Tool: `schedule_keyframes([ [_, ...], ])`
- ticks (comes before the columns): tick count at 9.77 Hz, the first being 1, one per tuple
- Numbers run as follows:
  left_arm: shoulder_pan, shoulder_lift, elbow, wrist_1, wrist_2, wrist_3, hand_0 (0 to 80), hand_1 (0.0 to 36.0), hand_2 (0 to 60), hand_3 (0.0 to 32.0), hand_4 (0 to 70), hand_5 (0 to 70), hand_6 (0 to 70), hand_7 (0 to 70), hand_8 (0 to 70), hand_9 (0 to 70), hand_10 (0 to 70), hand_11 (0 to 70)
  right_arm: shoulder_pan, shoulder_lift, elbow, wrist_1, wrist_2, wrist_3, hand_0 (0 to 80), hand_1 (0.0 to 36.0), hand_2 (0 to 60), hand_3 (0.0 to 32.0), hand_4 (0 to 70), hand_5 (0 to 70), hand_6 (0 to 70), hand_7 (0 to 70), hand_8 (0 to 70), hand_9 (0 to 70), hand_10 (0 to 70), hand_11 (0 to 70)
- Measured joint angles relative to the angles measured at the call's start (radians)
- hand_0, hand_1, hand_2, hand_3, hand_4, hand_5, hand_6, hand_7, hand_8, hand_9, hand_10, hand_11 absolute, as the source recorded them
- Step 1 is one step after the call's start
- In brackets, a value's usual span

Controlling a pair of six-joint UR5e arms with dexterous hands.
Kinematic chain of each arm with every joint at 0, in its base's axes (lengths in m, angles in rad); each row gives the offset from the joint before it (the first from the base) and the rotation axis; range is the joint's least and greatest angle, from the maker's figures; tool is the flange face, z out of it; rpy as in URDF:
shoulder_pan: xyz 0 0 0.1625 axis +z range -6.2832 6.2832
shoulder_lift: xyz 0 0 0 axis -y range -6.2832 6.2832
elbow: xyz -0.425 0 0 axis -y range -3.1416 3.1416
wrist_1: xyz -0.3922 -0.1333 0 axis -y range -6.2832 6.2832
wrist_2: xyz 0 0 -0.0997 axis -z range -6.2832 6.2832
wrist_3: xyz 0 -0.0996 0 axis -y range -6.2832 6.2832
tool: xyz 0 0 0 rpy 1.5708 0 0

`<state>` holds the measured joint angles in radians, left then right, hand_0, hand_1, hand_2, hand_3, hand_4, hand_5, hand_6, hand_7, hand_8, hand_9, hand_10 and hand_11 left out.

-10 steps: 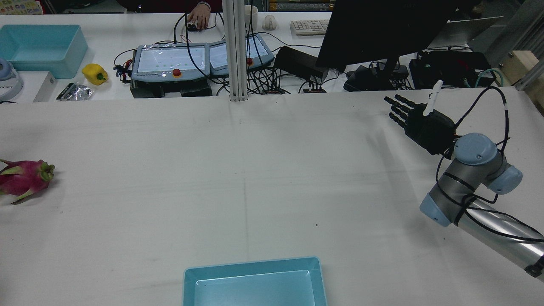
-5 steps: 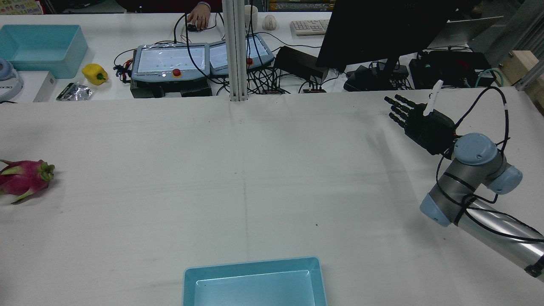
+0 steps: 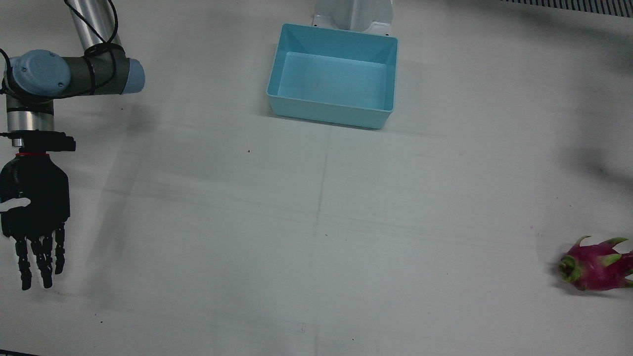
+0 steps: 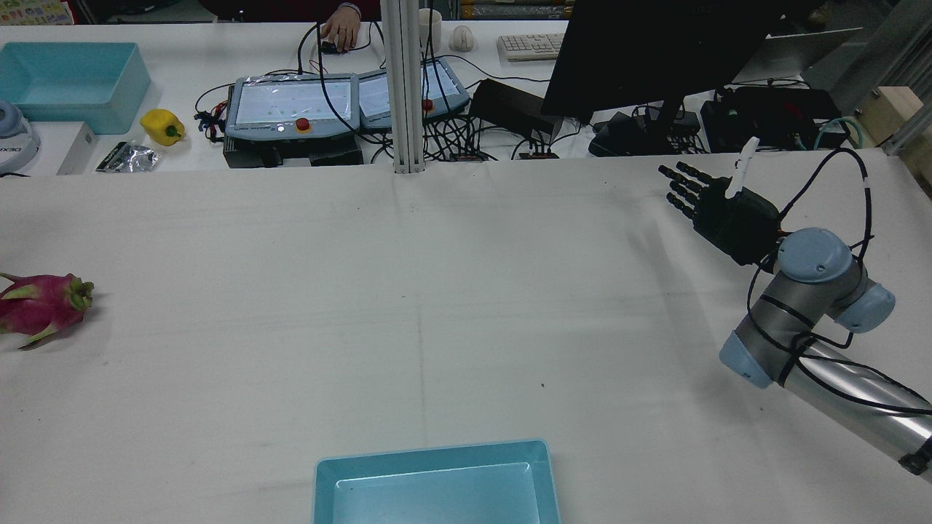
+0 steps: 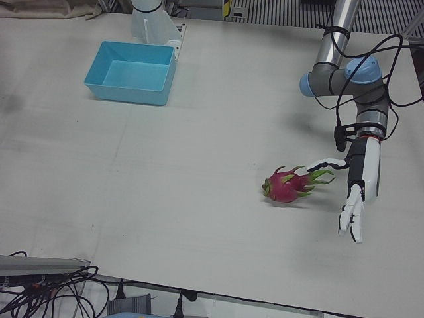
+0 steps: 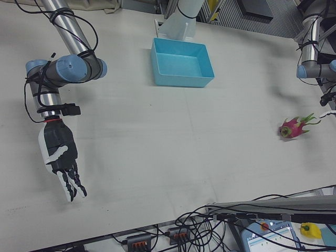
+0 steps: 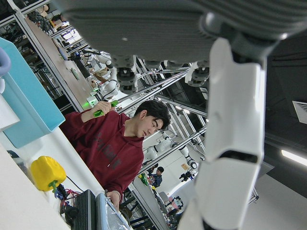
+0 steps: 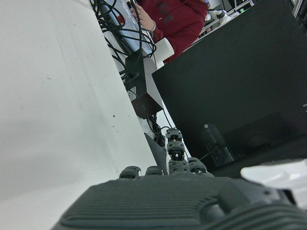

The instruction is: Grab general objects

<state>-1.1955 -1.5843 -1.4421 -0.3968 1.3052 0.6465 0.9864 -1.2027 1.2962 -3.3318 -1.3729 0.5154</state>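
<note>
My white left hand [image 5: 356, 199] hangs open-fingered just beside the magenta, green-scaled dragon fruit [image 5: 288, 185] lying on the white tabletop [image 5: 165, 172]; black right hand [image 3: 34, 207] spread, empty, well apart.

My right hand [image 3: 34, 217] is matt black, with ribbed, segmented fingers [image 3: 42, 259] and one white thumb piece. A thin red ring and a small black box sit at its wrist. My left hand [image 5: 358, 192] is white on its fingers with a dark palm. Both arms [image 4: 837, 364] are silver metal tubes with grey joint housings capped in pale blue [image 3: 39, 71]. Black cables [image 4: 863, 189] loop loosely along them, strapped on in places.
</note>
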Motion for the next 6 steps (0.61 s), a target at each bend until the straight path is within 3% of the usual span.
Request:
schedule_keyframes([
  [2, -0.006, 0.04, 0.043, -0.101, 0.008, 0.058, 80.0, 36.0, 39.5, 0.0, 16.5, 0.0, 0.0, 1.2, 0.0, 0.0, 0.0, 0.0, 0.0, 0.0, 0.0, 0.0, 0.0, 0.0, 0.0, 0.0, 0.0, 0.0, 0.0, 0.0, 0.0, 0.0, 0.0, 0.0, 0.0, 0.0],
  [3, -0.006, 0.052, 0.054, -0.131, 0.01, 0.079, 79.5, 36.0, 46.0, 0.0, 16.4, 0.0, 0.0, 0.0, 0.0, 0.0, 0.0, 0.0, 0.0, 0.0, 0.0, 0.0, 0.0, 0.0, 0.0, 0.0, 0.0, 0.0, 0.0, 0.0, 0.0, 0.0, 0.0, 0.0, 0.0, 0.0],
  [4, -0.002, 0.05, 0.049, -0.148, 0.032, 0.087, 80.0, 36.0, 31.8, 1.8, 13.2, 0.0, 0.0, 0.0, 0.0, 0.0, 0.0, 0.0, 0.0, 0.0, 0.0, 0.0, 0.0, 0.0, 0.0, 0.0, 0.0, 0.0, 0.0, 0.0, 0.0, 0.0, 0.0, 0.0, 0.0, 0.0],
  [5, 0.008, 0.029, 0.031, -0.146, 0.1, 0.096, 76.8, 35.2, 21.1, 8.8, 5.0, 0.0, 0.0, 0.0, 0.0, 0.0, 0.0, 0.0, 0.0, 0.0, -0.001, 0.0, 0.0, 0.0, 0.0, 0.0, 0.0, 0.0, 0.0, 0.0, 0.0, 0.0, 0.0, 0.0, 0.0, 0.0],
  [6, 0.016, -0.004, 0.005, -0.118, 0.187, 0.122, 74.0, 35.2, 20.6, 16.8, 0.0, 0.0, 0.0, 0.0, 0.0, 0.0, 0.0, 0.0, 0.0, 0.0, 0.0, 0.0, 0.0, 0.0, 0.0, 0.0, 0.0, 0.0, 0.0, 0.0, 0.0, 0.0, 0.0, 0.0, 0.0, 0.0],
])
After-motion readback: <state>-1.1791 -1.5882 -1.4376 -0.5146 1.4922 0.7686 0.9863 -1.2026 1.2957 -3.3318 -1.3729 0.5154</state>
